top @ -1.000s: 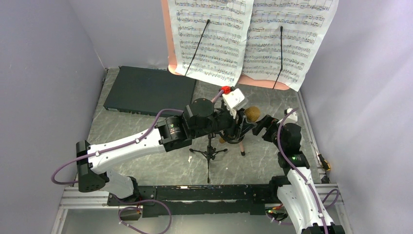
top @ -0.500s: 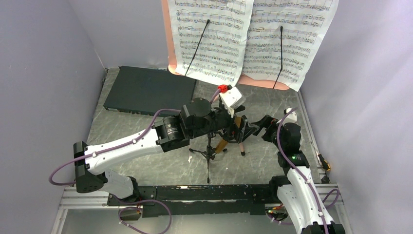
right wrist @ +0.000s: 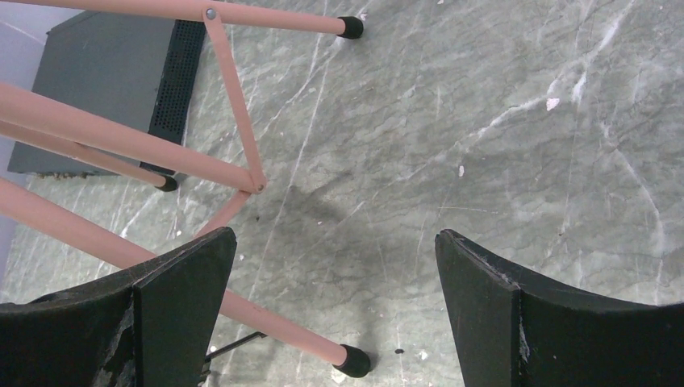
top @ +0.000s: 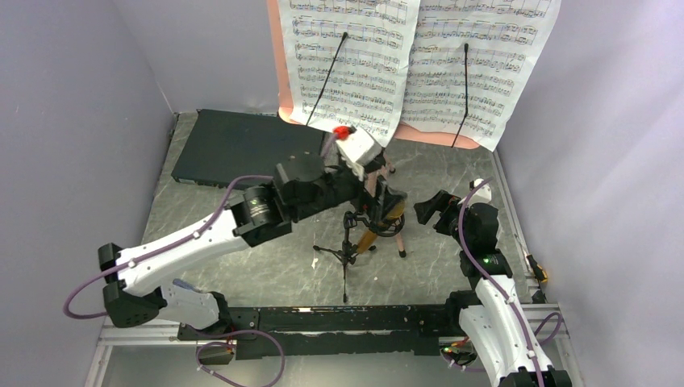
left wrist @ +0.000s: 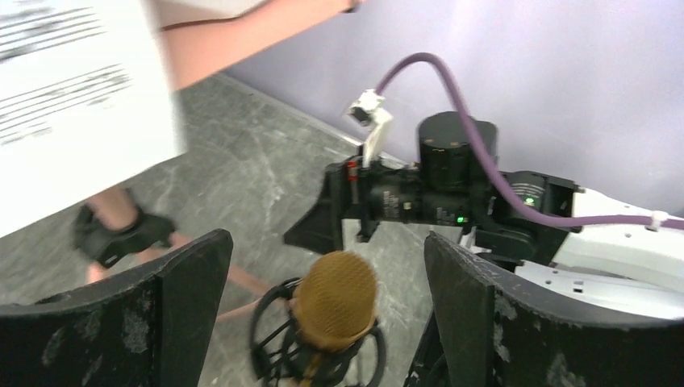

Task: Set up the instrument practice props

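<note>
- Near centre: small black tripod mic stand [top: 347,251] upright, gold microphone [left wrist: 335,300] seated tilted in ring mount [left wrist: 260,326].
- Left gripper [left wrist: 324,242]: fingers spread wide, backing off from microphone, clear of it.
- Right gripper [right wrist: 335,242]: spread, empty, just beside.
- Far end: music stand [right wrist: 121,139] bearing two sheet-music pages [top: 355,64].

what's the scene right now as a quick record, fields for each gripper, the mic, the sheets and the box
left gripper: open, empty, drawing back from the gold microphone
right gripper: open, empty, over the table by the music stand legs
gold microphone: tilted, sitting in the ring mount of the black tripod mic stand
sheet-music pages: two, side by side on the music stand
black box: flat on the table, back left
</note>
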You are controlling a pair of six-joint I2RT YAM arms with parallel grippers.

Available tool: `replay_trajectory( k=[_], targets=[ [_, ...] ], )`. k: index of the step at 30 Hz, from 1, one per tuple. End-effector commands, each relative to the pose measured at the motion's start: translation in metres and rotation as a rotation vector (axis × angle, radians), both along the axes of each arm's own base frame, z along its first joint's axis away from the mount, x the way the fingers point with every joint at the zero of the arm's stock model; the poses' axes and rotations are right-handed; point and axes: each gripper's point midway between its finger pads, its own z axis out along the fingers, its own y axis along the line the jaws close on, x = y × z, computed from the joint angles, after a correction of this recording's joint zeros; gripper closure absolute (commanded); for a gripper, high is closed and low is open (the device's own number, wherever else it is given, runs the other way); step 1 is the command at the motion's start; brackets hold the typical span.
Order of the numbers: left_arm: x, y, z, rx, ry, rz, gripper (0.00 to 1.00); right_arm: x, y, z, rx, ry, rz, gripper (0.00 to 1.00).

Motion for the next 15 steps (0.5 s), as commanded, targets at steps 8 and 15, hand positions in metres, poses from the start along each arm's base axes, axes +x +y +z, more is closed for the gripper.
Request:
replay_trajectory(
  k=[8,15],
  targets=[
    [0.045,0.119,-0.028,-0.018,0.14,0.258,0.06,0.007,-0.004,0.022,-0.028,-0.074,-0.009,0.01],
    [0.065,0.183,-0.098,0.037,0.251,0.462,0.06,0.009,-0.009,0.018,-0.055,-0.064,-0.023,0.01]
  ],
)
